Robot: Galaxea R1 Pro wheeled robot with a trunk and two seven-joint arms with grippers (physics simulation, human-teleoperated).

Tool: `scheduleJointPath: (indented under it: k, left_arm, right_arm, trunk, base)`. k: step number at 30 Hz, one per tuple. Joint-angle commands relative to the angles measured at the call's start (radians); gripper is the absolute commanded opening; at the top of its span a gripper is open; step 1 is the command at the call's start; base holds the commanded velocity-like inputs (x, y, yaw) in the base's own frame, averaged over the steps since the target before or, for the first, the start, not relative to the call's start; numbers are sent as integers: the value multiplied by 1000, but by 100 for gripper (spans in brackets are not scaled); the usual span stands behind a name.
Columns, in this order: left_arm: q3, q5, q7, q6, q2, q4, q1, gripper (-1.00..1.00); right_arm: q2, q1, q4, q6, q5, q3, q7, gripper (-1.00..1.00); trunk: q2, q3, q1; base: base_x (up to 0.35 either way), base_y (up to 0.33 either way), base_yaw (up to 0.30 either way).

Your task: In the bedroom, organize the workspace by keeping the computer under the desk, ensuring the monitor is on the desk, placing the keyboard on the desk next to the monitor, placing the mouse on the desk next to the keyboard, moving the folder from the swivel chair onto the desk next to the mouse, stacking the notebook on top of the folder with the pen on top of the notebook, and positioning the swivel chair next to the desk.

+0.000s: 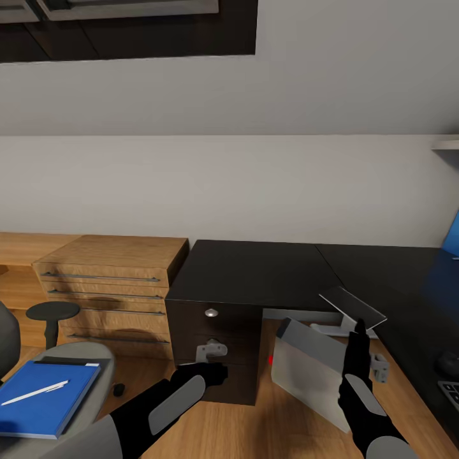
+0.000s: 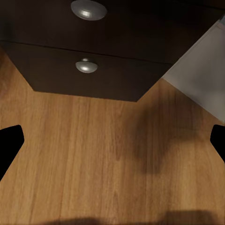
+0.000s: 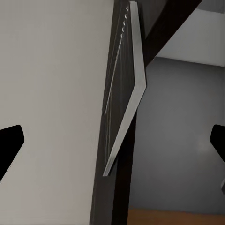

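The black desk (image 1: 255, 268) stands ahead, its knobbed drawers (image 2: 86, 65) close to my open left gripper (image 1: 215, 371) (image 2: 112, 140) low over the floor. The pale computer (image 1: 312, 370) leans tilted under the desk beside the drawers. My open right gripper (image 1: 359, 331) (image 3: 112, 145) points up against a thin grey slab with a silver edge (image 1: 354, 306) (image 3: 124, 93). The blue folder (image 1: 44, 398) lies on the swivel chair (image 1: 95, 360), carrying the pen (image 1: 35, 393), with the notebook's dark edge (image 1: 64, 361) behind. A keyboard corner (image 1: 450, 392) shows on the desk. The monitor is partly in view at the far right.
A light wooden drawer unit (image 1: 108, 274) stands left of the desk, with the swivel chair's black armrest (image 1: 52, 312) before it. A dark rounded thing (image 1: 449, 363) lies beyond the keyboard corner. The monitor's blue screen is at the far right. Wooden floor (image 2: 93, 154) lies below.
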Motion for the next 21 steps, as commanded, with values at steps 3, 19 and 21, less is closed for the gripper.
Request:
scheduleJointPath:
  k: [3,19,21]
  left_arm:
    - [-3,5,6,1,-6,12,-1,100]
    - [-2,4,6,1,-17,27,-1,100]
    - [-2,4,6,0,-17,27,-1,100]
  right_arm:
    - [-9,-1,1,0,-12,0,7,100]
    - [-23,-1,1,2,-13,0,5,100]
    - [-23,-1,1,2,-13,0,5,100]
  trunk:
    - [-1,-1,0]
    - [-1,-1,0]
    - [-1,-1,0]
  base:
    - [17,-16,0]
    - [37,-36,0]
    - [21,-1,0]
